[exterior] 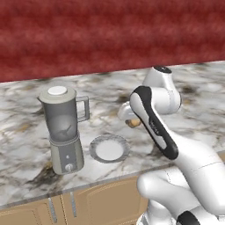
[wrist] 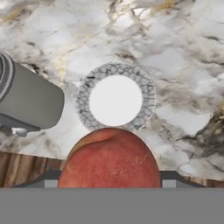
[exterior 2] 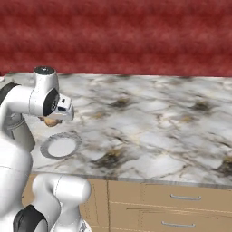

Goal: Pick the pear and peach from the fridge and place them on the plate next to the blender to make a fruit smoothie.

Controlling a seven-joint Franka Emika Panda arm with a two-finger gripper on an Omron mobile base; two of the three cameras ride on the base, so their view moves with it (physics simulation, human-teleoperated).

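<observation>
**Peach over the plate, nothing set down yet**

Left base view: you've got the blender (exterior: 63,129) on the marble counter (exterior: 26,127), w/ the plate (exterior: 109,148) just beside its base on the right. Plate is bare. The arm reaches over the counter; a bit of the peach (exterior: 132,122) peeks out under the wrist, above and right of the plate, clear of the counter. The fingers are hidden by the arm.

Right base view: the gripper (exterior 2: 50,120) hangs under the wrist w/ the orange fruit tucked in it, just above the far rim of the plate. Plate shows no fruit here either.

Hand view: peach fills the bottom centre, right at the fingers, so you can take it as clamped on the peach. Plate sits dead ahead below it, blender body at left.

Progress, as I judge it: peach fetched and carried, placing not done. No pear on the plate or counter, so that half looks left to do.

Labels/writing: none readable anywhere.
</observation>
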